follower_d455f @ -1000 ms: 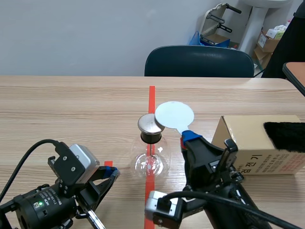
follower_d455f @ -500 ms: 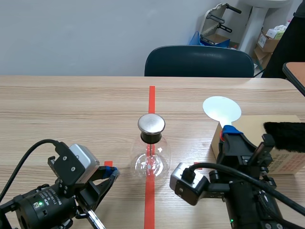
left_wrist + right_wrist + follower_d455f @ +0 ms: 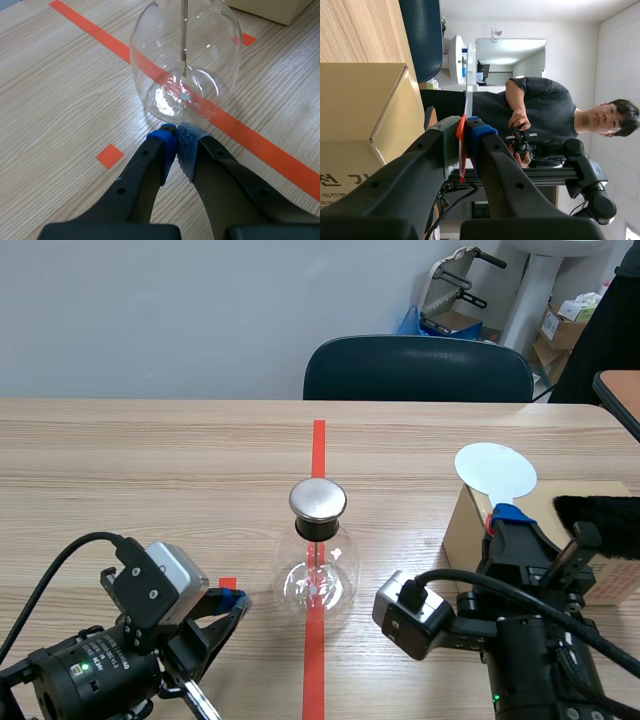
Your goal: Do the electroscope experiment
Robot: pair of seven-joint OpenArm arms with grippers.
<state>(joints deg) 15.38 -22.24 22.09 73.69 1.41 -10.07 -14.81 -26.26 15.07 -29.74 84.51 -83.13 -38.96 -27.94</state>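
1. Glass, the flask (image 3: 318, 575) stands on the orange tape line at mid-table, with a metal cap (image 3: 318, 500) on top. The left gripper (image 3: 236, 604) sits low, near the flask. The right gripper (image 3: 503, 514) holds a white paddle (image 3: 495, 470) flat over a cardboard box (image 3: 462, 535), well apart from the flask.
2. Left wrist view: the left gripper (image 3: 176, 142) is closed on nothing, its pads meeting just short of the flask (image 3: 185, 60).
3. Right wrist view: the right gripper (image 3: 465, 131) clamps the paddle (image 3: 466, 85), which is seen edge-on beside the box (image 3: 365, 115). A person (image 3: 545, 115) stands beyond.
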